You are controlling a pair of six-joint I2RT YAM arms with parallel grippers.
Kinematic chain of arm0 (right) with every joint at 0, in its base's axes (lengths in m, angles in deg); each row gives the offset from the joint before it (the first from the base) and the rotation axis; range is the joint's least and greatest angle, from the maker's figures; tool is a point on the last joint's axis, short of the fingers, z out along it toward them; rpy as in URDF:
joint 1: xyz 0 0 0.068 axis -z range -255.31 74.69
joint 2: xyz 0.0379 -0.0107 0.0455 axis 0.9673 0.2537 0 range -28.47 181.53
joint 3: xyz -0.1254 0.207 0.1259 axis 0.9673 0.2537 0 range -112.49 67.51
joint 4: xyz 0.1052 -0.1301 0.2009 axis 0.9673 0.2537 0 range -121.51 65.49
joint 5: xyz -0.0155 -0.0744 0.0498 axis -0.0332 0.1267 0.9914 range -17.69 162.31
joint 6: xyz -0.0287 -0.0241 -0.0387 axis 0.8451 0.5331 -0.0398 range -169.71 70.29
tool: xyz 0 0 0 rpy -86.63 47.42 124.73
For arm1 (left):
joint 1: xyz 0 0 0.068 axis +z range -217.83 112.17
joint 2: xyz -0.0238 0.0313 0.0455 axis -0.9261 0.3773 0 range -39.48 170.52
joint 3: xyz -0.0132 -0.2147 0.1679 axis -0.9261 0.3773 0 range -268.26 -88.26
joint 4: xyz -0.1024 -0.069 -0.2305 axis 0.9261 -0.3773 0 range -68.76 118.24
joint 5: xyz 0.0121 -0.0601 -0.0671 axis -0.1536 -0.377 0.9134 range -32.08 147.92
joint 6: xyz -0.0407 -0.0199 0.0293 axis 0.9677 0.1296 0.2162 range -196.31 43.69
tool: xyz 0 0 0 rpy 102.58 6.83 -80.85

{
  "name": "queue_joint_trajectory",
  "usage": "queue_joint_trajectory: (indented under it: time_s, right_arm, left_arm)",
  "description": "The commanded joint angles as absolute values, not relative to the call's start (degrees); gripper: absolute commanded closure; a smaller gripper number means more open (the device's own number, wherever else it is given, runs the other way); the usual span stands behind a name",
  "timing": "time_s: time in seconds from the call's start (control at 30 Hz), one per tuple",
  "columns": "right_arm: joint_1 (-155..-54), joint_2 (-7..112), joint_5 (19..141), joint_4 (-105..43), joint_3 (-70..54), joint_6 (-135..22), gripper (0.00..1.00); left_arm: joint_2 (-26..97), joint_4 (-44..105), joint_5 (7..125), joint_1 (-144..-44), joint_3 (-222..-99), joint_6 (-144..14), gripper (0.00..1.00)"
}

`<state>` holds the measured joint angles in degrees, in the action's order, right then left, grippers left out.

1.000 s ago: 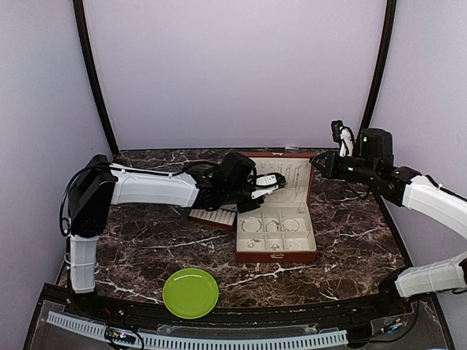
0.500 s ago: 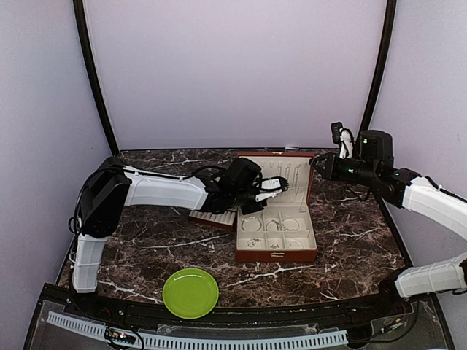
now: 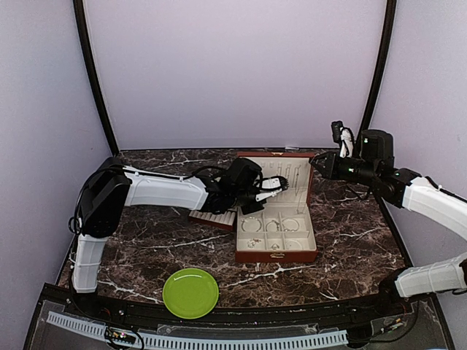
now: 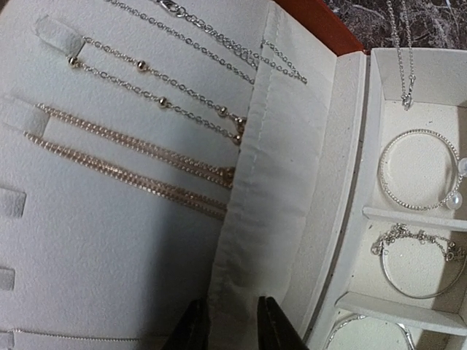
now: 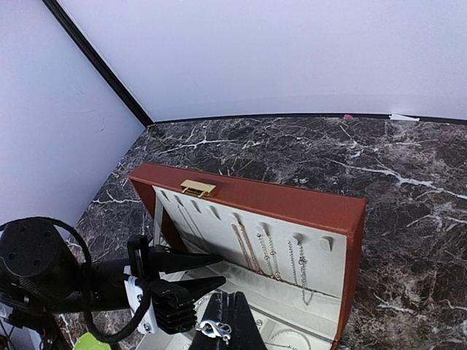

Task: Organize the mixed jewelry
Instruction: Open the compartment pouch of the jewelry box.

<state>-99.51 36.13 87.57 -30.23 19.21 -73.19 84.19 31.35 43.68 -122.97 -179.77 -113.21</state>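
Reddish-brown hinged box with a gold clasp (image 3: 276, 255) sits open on the dark, white-veined marble surface (image 3: 350, 240). Lid upright at the far side, cream lining facing the arms.

Mixed jewelry (image 4: 146, 164): what shows is in the box.
- On the lid lining: two gold-toned chains, a thin beaded chain (image 4: 157, 91) above them, finer silvery chains higher up. The lower ones run under a cream fabric fold (image 4: 248, 219); a silvery chain's end lies over it.
- In the base compartments: a beaded silvery bangle (image 4: 408, 171) with a pearl-like bit, a thin bangle (image 4: 419, 266) with a charm-covered chain part in the next cell, another partly seen below.

Left claw (image 4: 230, 327): narrow gap, tips straddling the lower edge of the fabric fold. Cannot tell whether they touch it.

Right claw (image 5: 228, 300): closed tight, near the lid's upper right corner. It pinches a thin silvery chain (image 5: 211, 329), whose lobster clasp shows at the fingers. In the left wrist view a doubled fine strand (image 4: 403, 51) hangs into the far compartment; cannot tell if it is the same chain.

Flat cream-lined tray with reddish-brown edges (image 3: 210, 217) lies just left of the box, partly under the left arm. Round green plate (image 3: 190, 292) sits near the front edge, well apart from the box.
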Motion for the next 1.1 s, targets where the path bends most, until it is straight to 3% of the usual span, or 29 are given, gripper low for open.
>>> queue_joint_trajectory:
  time_s: [0.0, 0.43, 1.07]
  right_arm:
    - [-99.12, 35.52, 88.22, -33.27, 19.74, -74.05, 1.00]
    - [-99.14, 35.66, 90.21, -34.64, 18.77, -75.13, 1.00]
    - [-100.28, 41.45, 95.06, -37.72, 9.78, -75.74, 1.00]
  left_arm:
    - [84.26, 29.67, 43.34, -123.07, -179.52, -111.50, 0.76]
    - [84.05, 29.69, 44.28, -123.33, -177.37, -109.68, 1.00]
    - [81.30, 32.19, 46.65, -124.53, -172.69, -108.04, 1.00]
